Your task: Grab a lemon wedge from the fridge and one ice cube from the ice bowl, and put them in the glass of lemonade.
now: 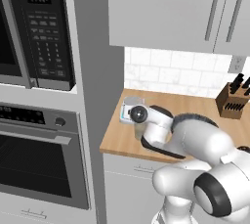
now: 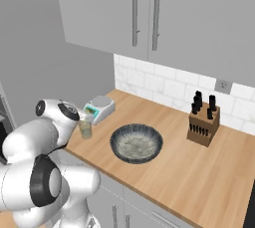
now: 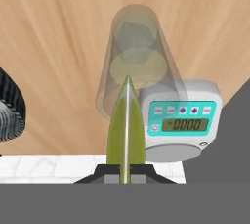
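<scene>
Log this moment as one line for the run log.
phase: carry wedge to glass | jaws: shut on lemon wedge | glass of lemonade: on counter beside scale | ice bowl: untouched

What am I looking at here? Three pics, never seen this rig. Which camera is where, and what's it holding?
It's a rendered kitchen with a white robot arm on a mobile base. Two pictures come from base cameras behind the arm, left and right. The third looks along the end effector, which is shut on a lemon wedge above the glass of lemonade. On the wooden counter sit that glass, a kitchen scale, the ice bowl and a knife block.
</scene>
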